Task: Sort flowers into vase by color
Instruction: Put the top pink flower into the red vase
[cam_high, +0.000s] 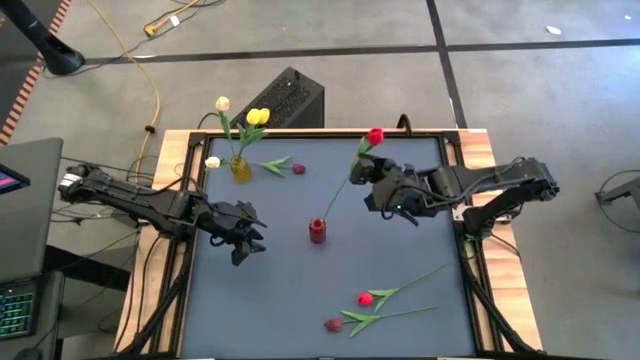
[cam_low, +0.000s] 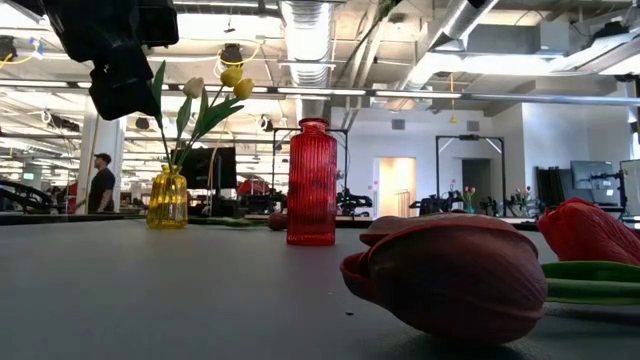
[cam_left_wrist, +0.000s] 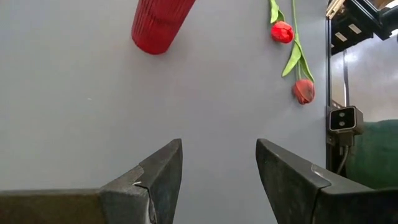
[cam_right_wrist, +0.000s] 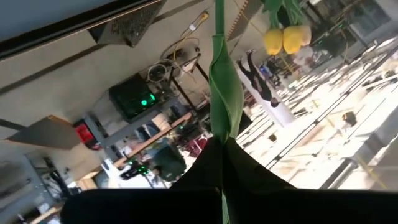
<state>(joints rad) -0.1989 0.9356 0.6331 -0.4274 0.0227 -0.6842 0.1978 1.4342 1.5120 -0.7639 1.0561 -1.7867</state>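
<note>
Nearest the front edge of the bench (cam_high: 260, 300), toward its right corner, two tulips lie flat side by side: a dark maroon tulip (cam_high: 333, 324) closest to the edge and a red tulip (cam_high: 366, 298) just behind it, their green stems running off toward the right edge; in the low view the maroon head fills the foreground with the red one beside it. Farther in, near the middle of the bench, a red ribbed vase (cam_high: 318, 231) stands upright. To its left, the left gripper (cam_high: 246, 240) hangs over bare bench surface with its fingers (cam_left_wrist: 155, 180) spread apart and nothing between them. To the right of the vase, the right gripper (cam_high: 372, 187) has its fingers closed on the green stem of a red-headed flower (cam_high: 375, 136), held up off the bench with the head toward the back edge and the stem's lower end slanting down toward the red vase; whether it reaches the vase mouth cannot be told. Toward the back-left corner, a yellow vase (cam_high: 241, 168) stands upright holding two yellow tulips (cam_high: 258, 117) and two cream-white tulips (cam_high: 222, 104). Just right of it, one more maroon flower (cam_high: 297, 169) lies flat on the bench. Beyond the bench, the low view shows a person (cam_low: 101, 182) standing in the room.
</note>
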